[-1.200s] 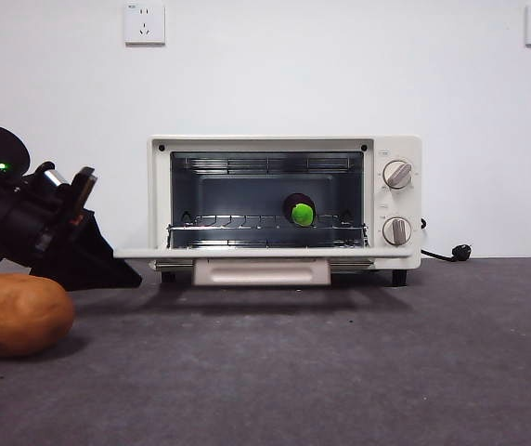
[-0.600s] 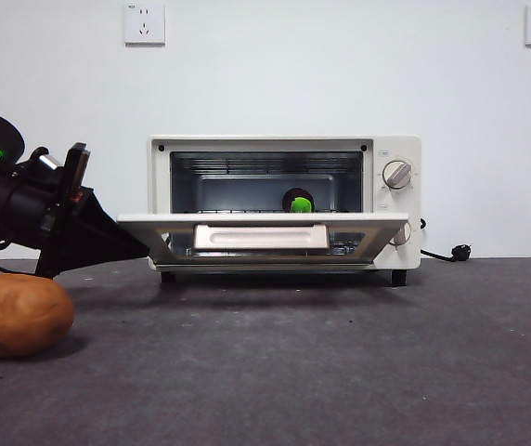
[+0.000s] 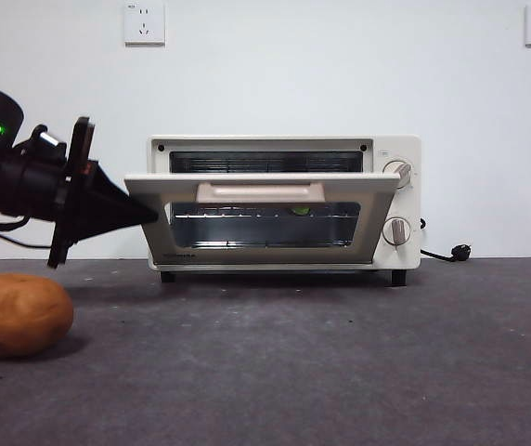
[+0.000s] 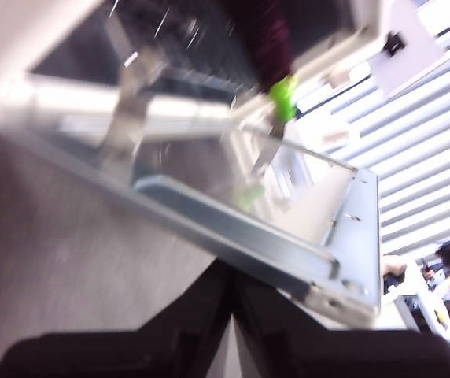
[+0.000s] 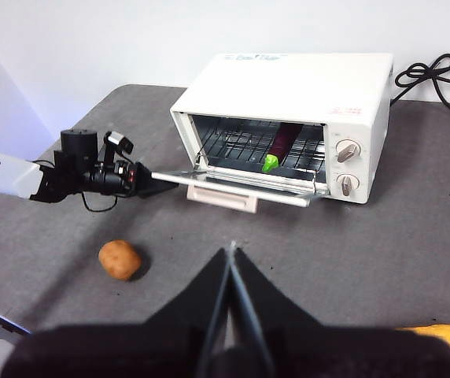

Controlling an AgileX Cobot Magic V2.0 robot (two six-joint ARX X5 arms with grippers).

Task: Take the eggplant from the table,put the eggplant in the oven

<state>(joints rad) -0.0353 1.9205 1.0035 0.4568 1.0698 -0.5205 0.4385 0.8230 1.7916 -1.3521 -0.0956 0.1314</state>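
With the dark purple toy eggplant (image 5: 285,138) inside, the cream-white toaster oven's (image 3: 284,204) door is lifted by the left claw (image 3: 140,216), pressed together; full closure remains.

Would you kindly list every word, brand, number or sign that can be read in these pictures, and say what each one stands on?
Lower left of the oven door: "TOSHIBA".
Top of the oven: two printed marks, too small and blurred to read.
Beside the oven's two knobs: faint markings, too small to read.
Wall sockets: small marks, not readable.
Left gripper and right gripper: no lettering seen.
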